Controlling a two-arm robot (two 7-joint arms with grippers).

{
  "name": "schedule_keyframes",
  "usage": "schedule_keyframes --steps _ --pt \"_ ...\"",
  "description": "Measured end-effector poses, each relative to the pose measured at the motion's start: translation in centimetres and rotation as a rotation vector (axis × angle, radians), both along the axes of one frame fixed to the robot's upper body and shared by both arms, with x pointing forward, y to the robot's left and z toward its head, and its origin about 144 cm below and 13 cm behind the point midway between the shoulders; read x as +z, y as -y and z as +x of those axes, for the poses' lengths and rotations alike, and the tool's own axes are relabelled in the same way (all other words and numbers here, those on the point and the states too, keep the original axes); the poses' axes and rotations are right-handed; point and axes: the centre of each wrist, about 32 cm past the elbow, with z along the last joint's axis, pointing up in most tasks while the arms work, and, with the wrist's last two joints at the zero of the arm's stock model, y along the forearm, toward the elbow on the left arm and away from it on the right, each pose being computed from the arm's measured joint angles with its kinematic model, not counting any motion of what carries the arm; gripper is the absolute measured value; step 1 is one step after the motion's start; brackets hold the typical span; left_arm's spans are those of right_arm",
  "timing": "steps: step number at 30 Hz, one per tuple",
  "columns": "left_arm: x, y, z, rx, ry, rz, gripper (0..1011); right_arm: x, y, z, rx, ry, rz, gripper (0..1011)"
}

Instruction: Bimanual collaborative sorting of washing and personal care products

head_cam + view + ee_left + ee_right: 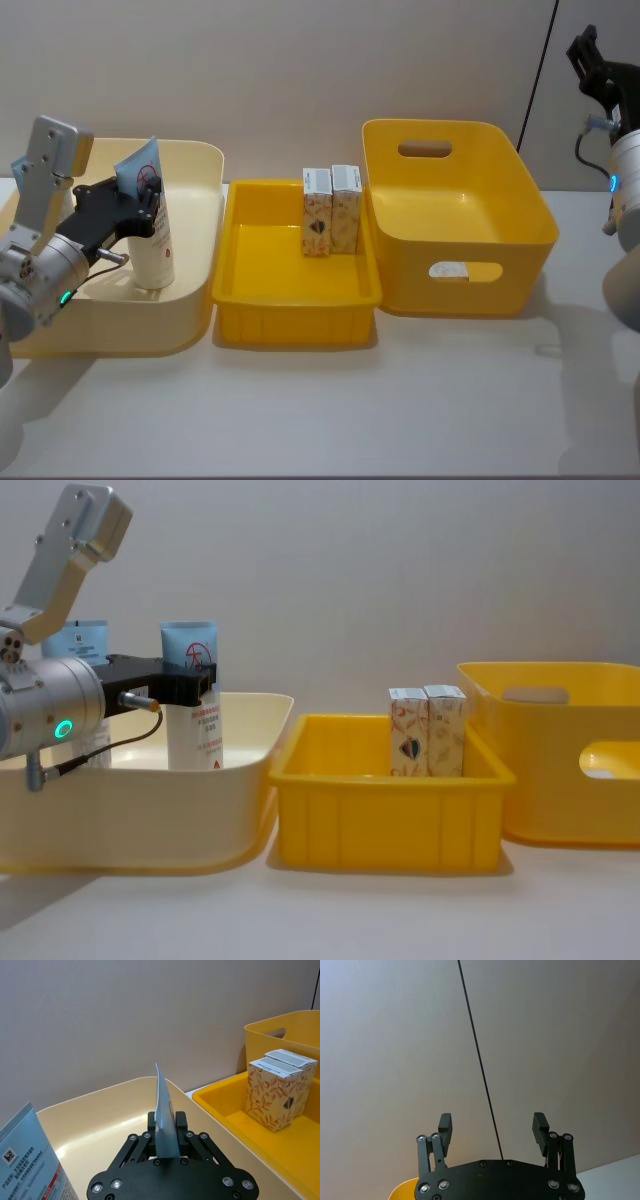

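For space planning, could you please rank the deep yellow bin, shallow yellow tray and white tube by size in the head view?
Largest: deep yellow bin.
Then: shallow yellow tray.
Smallest: white tube, held by the left gripper.

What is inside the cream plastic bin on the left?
A white squeeze tube with a light-blue end is upright, clamped by the left gripper. A second such tube stands beside it, lower part hidden by the left arm.

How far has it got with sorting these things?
Two cartons stand together in the shallow yellow tray, apparently sorted. The left hand is shut on a white tube standing in the cream bin. A second tube in that bin may be next. The right hand hangs open, raised at the right.
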Motion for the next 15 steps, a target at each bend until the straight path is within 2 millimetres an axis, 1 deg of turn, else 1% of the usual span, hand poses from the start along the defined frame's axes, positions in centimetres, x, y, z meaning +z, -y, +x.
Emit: schedule_keyframes --steps 15 --pt "0.05 -0.01 0.05 0.0 0.002 0.002 203 0.0 0.0 0.0 0.0 0.0 0.0 1001"
